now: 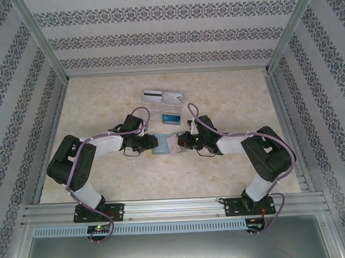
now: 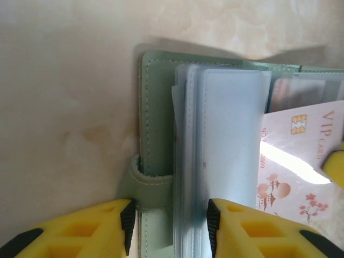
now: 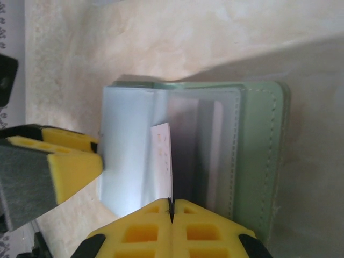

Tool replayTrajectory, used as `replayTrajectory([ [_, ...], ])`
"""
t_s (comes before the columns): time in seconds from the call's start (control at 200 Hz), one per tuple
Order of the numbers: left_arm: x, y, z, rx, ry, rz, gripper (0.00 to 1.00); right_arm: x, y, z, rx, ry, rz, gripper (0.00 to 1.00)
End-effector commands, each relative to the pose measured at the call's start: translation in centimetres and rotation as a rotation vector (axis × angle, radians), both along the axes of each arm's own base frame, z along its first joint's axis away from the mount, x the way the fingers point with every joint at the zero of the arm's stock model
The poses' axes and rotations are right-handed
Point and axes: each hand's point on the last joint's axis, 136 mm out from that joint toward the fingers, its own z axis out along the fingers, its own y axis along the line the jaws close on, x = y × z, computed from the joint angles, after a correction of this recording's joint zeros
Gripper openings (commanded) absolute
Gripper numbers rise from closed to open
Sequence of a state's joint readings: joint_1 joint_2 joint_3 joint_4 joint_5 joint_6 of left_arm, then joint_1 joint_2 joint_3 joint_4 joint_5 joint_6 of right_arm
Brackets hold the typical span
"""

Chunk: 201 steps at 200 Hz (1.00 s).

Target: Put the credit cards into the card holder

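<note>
Jaws on the right gripper (image 3: 171, 203) are pressed flat together, and pinched between them is the pink card (image 3: 163, 153), seen edge-on from that wrist and standing up against the open card holder (image 3: 258, 161). Over on the left wrist view the same card shows its face, a gold chip and blossom print, lying slantwise over the right half of the holder. The left gripper (image 2: 169, 215) has its jaws apart, straddling the holder's green cover, the strap (image 2: 145, 180) and the stack of clear sleeves (image 2: 231, 140); one pad sits at the strap, the other over the sleeves, but whether they press cannot be told. Those sleeves are what stands in the way: they fan up thick between the cover and the card's leading edge. One yellow finger (image 3: 59, 161) of the left arm sits just beside the sleeves' outer edge in the right wrist view. From above, the holder lies mid-table (image 1: 106, 182) between the two grippers. Farther back, well apart from it, a white-grey card (image 1: 152, 96) with a black stripe lies just beside a pale patterned card (image 1: 172, 97), and near them a blue card (image 1: 172, 119) rests at a clear tray (image 1: 171, 110).
</note>
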State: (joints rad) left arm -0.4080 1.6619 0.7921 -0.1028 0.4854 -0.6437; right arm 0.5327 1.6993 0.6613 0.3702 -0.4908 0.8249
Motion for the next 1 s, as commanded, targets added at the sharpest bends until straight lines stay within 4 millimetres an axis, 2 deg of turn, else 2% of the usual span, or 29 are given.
replayTrajectory([
  [0.0,-0.4,-0.7,-1.4,0.023,0.013,-0.01,0.41,1.1,0.7,0.3,0.062,-0.002,-0.012,0.0],
  [0.19,-0.5,-0.9,-1.9,0.025,0.022,-0.014,0.35,1.6,1.1,0.0,0.085,0.002,-0.009,0.0],
  [0.41,-0.6,-1.5,-2.1,0.016,0.028,-0.023,0.33,2.5,1.3,0.3,0.1,-0.012,-0.016,0.0],
  [0.54,-0.6,-1.8,-1.9,0.014,0.027,-0.03,0.3,2.7,2.1,0.4,0.109,-0.015,-0.015,0.0],
  [0.834,-1.0,-2.9,-1.1,0.002,0.017,-0.035,0.28,1.7,4.0,-0.4,0.088,-0.006,0.002,0.0],
  [0.999,-1.3,-3.5,-0.9,-0.001,0.017,-0.042,0.28,1.3,3.9,-1.3,0.075,0.015,-0.003,0.0],
])
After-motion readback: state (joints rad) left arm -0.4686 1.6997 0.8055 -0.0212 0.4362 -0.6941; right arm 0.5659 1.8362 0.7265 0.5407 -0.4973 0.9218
